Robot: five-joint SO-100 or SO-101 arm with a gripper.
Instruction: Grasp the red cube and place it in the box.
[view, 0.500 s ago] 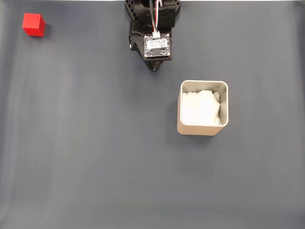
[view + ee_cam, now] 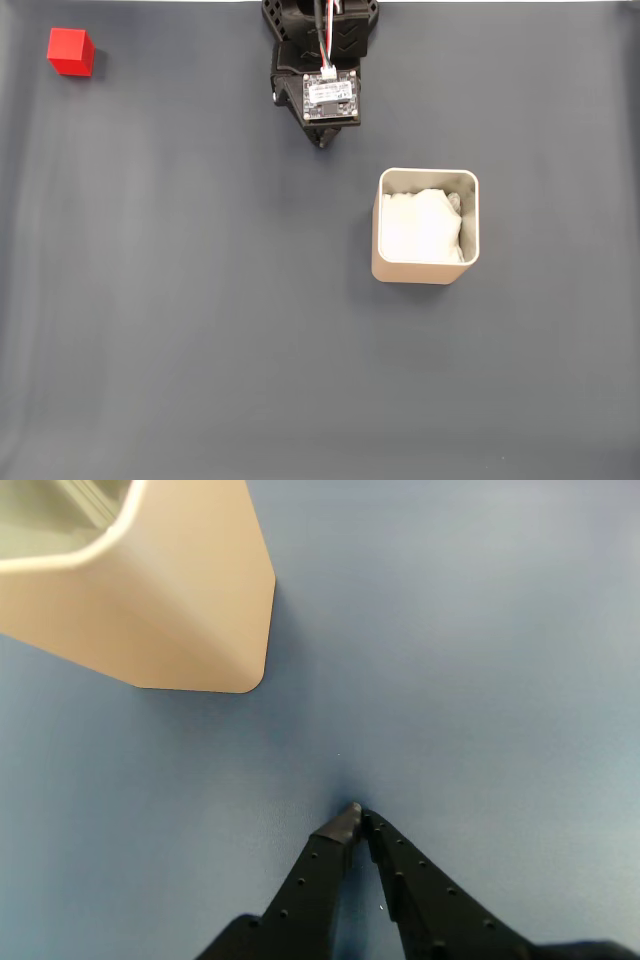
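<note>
The red cube (image 2: 71, 51) rests on the grey mat at the far top left of the fixed view, well away from the arm. The box (image 2: 427, 228), beige with a white lining, stands right of centre; its outer wall (image 2: 160, 590) fills the upper left of the wrist view. My gripper (image 2: 321, 140) hangs at the top centre of the fixed view, just above and left of the box. In the wrist view the gripper (image 2: 357, 815) has its black fingertips pressed together, shut with nothing between them, just over the mat.
The dark grey mat (image 2: 200, 320) stretches flat around the cube and the box. The arm's base (image 2: 320, 25) sits at the top edge of the fixed view.
The gripper has stayed in the same place in the fixed view. Cube and box have not moved.
</note>
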